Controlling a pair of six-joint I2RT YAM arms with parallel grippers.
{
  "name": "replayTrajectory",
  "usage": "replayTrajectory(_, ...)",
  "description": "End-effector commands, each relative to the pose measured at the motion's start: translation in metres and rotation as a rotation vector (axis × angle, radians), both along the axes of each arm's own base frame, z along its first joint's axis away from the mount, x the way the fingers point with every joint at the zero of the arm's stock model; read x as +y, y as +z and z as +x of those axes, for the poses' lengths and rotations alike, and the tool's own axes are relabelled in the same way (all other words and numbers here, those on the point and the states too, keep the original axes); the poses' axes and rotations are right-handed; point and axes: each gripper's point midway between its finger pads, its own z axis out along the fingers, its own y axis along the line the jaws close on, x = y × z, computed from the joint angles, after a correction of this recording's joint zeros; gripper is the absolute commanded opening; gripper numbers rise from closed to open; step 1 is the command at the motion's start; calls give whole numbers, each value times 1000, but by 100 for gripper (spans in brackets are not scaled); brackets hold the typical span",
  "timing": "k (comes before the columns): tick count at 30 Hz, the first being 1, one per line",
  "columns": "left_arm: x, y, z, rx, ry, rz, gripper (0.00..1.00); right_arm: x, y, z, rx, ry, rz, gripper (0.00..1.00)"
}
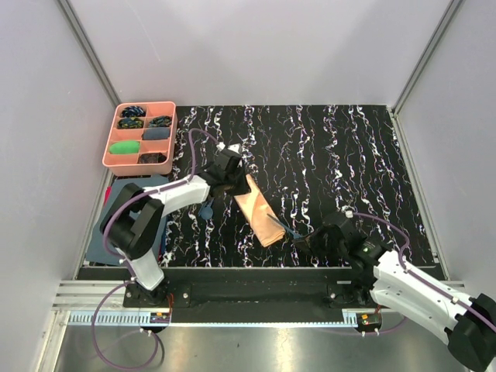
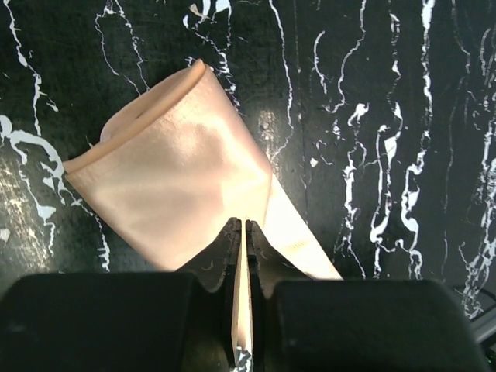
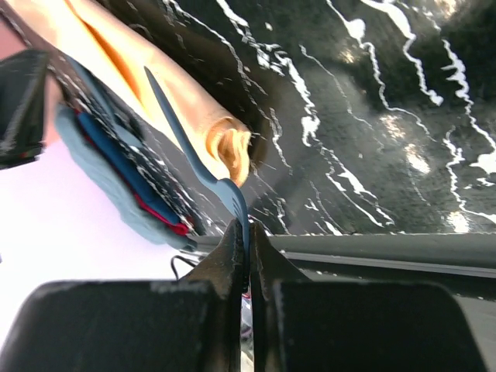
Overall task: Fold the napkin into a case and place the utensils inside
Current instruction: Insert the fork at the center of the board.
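Note:
The peach-orange napkin [image 1: 260, 211] lies folded as a narrow case [image 2: 178, 167] slanting across the middle of the marbled table. My left gripper [image 1: 235, 178] is at its far end, jaws shut on a thin layer of the fabric [image 2: 245, 226]. My right gripper [image 1: 308, 238] sits just off the case's near end, shut on the slotted head of a dark blue fork [image 3: 232, 198]. The fork's handle reaches over the case. A second dark blue utensil [image 1: 206, 209] lies on the table beside the left arm.
A pink compartment tray [image 1: 113, 159] with small coloured bundles stands at the far left. A dark blue-grey cloth [image 1: 108, 236] lies under the left arm's base. The table's front rail [image 3: 387, 248] runs right under the right gripper.

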Motion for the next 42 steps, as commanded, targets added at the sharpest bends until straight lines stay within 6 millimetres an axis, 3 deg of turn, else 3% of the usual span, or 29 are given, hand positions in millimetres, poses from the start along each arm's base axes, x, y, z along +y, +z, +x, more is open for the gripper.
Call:
replayTrajectory(1, -7, 14, 23, -69, -3, -21, 8, 0, 28, 21, -91, -56, 13, 0)
replayTrajectory(8, -2, 21, 29, -80, 28, -17, 7, 17, 30, 28, -94, -4, 29, 0)
replayTrajectory(18, 13, -5, 34, 21, 101, -11, 7, 36, 31, 49, -124, -2, 67, 0)
replayTrajectory(26, 18, -25, 27, 68, 117, 16, 6, 45, 27, 58, -134, -4, 74, 0)
replayTrajectory(34, 17, -26, 22, 79, 106, 1, 6, 60, 20, 71, -153, -1, 86, 0)
replayTrajectory(42, 17, -16, 22, 58, 106, -10, 5, 49, 16, 74, -177, -47, 59, 0)
